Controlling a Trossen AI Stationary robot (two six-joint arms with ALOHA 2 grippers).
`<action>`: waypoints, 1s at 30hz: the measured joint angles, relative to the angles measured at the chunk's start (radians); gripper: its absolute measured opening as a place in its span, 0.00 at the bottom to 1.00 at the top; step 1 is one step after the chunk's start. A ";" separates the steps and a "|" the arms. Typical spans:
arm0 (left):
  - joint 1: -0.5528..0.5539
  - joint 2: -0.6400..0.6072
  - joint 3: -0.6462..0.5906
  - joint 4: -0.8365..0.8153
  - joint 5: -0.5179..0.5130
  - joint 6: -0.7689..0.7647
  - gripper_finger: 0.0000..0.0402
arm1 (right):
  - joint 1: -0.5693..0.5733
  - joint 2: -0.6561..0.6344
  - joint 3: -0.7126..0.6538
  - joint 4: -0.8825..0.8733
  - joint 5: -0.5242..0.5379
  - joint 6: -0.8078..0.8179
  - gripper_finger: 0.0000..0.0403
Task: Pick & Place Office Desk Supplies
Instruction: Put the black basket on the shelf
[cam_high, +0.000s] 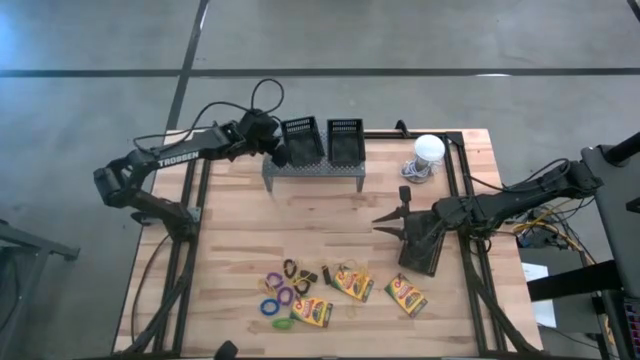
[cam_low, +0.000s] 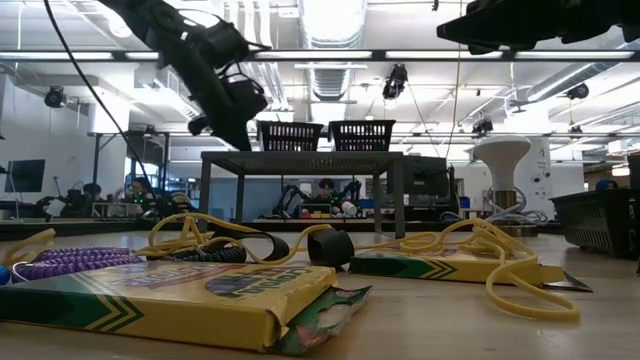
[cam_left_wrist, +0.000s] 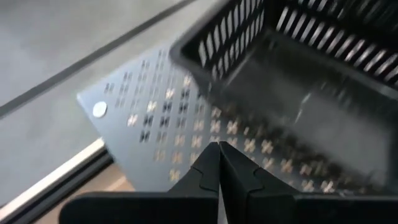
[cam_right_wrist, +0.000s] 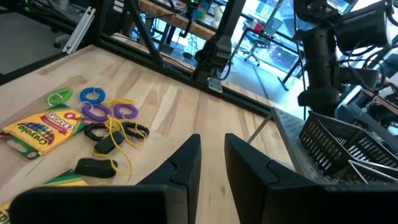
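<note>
Two black mesh bins (cam_high: 303, 140) (cam_high: 345, 140) stand on the grey perforated stand (cam_high: 312, 170). My left gripper (cam_high: 278, 152) is shut and hovers over the stand's left end (cam_left_wrist: 155, 118), beside the left bin (cam_left_wrist: 292, 56). A third bin (cam_high: 420, 252) (cam_low: 600, 220) sits on the table under my right arm. My right gripper (cam_high: 385, 222) (cam_right_wrist: 212, 155) is open at mid-table, above the wood, with nothing between its fingers. Three crayon boxes (cam_high: 311, 312) (cam_high: 352, 283) (cam_high: 406, 295) and the elastic loops (cam_high: 280, 295) (cam_right_wrist: 96, 112) lie flat near the table's near edge.
A white round-topped object (cam_high: 428, 152) (cam_low: 503, 160) stands right of the stand near the far edge. Black frame rails (cam_high: 455, 200) run along the table's left and right sides. Bare wood (cam_high: 300, 225) lies between the stand and the supplies.
</note>
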 joint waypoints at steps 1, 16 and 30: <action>0.000 0.000 0.000 0.018 0.004 0.000 0.01 | 0.000 0.000 0.000 0.000 0.000 0.000 0.17; -0.011 0.031 -0.033 0.226 0.023 -0.016 0.01 | 0.000 0.000 0.000 -0.002 0.000 0.000 0.17; -0.013 0.023 -0.031 0.251 0.050 -0.016 0.01 | 0.000 0.000 0.000 -0.002 0.000 -0.002 0.17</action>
